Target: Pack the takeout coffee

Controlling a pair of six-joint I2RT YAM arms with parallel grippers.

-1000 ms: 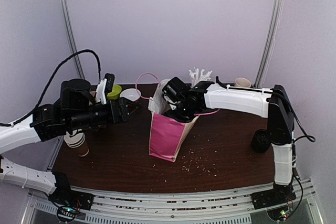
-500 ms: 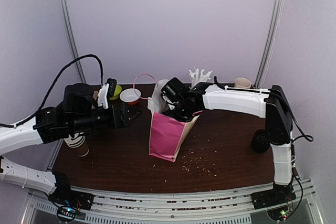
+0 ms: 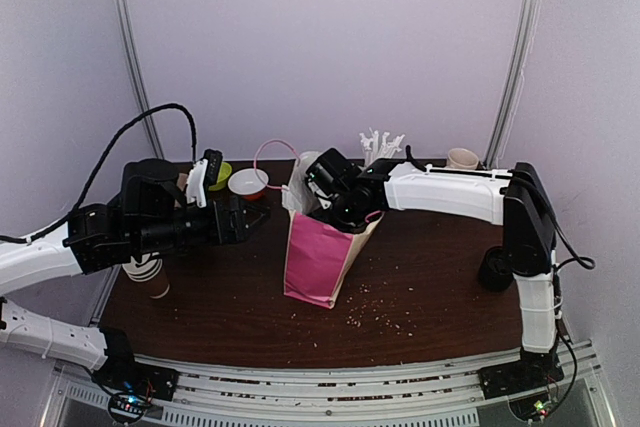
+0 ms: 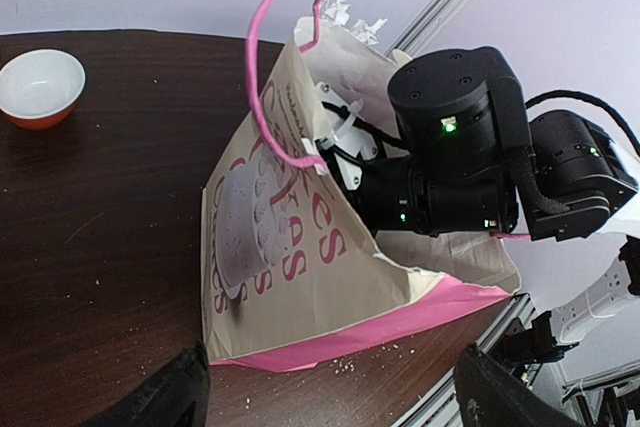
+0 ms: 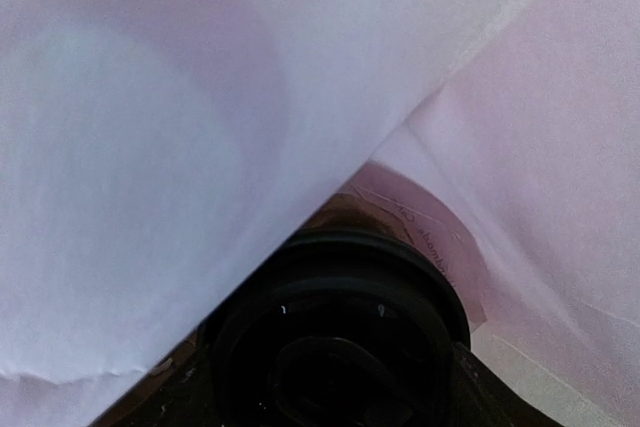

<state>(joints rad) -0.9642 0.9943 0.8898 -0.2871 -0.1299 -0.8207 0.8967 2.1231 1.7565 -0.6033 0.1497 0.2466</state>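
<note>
Right wrist view: the coffee (image 5: 340, 342) sits at 6 o'clock, capped end toward the lens, so its long axis runs away from the camera, deeper into the bag (image 5: 150, 147). The right gripper (image 3: 328, 203) is nearer, dipped into the bag mouth from 2 o'clock; I cannot tell if its fingers clamp the coffee. The left gripper (image 4: 330, 402) hovers at the bag's 9 o'clock, fingers spread, empty.

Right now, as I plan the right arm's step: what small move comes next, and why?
Probably ease the right gripper open: it holds the takeout coffee inside the pink bag, paper walls close around it, no bag floor in view.
</note>
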